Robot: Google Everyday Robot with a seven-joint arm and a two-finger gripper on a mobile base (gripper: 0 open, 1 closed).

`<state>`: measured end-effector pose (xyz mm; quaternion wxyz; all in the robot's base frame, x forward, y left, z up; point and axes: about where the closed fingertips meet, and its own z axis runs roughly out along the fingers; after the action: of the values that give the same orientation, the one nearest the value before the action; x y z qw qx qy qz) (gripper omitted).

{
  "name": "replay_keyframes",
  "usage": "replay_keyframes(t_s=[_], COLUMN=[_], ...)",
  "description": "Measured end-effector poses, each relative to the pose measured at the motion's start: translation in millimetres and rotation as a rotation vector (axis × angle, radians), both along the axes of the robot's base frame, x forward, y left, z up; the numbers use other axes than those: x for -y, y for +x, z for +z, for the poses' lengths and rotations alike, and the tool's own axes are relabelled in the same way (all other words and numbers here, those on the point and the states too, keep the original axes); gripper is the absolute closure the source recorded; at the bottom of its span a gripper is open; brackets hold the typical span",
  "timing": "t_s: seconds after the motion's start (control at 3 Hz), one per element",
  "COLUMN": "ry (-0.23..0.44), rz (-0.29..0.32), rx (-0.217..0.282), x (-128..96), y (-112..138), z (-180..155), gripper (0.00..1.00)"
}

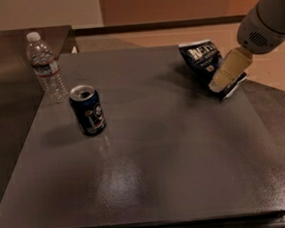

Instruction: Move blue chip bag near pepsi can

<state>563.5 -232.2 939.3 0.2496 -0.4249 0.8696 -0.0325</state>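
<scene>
The blue chip bag (pixel 203 60) lies at the far right of the dark table (pixel 150 159), a navy crinkly bag with white lettering. The pepsi can (pixel 87 111) stands upright at the left middle of the table, dark blue with a silver top. My gripper (pixel 225 73) comes in from the upper right; its tan fingers reach down over the bag's right end and cover part of it. The can is far to the left of the gripper.
A clear plastic water bottle (pixel 46 68) stands upright at the far left, just behind the can. A second dark surface (pixel 3 56) adjoins the table on the left. The table's right edge runs close beside the bag.
</scene>
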Motion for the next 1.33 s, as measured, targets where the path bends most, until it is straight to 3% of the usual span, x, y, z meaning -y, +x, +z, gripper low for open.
replay_keyframes(t_s=[0.67,1.33], ry=[0.032,0.032], rz=[-0.086,-0.097], rx=[0.008,-0.010], x=[9.0,20.3], y=[44.7,79.7], z=[-28.9,-57.6], gripper=[0.00,0.00])
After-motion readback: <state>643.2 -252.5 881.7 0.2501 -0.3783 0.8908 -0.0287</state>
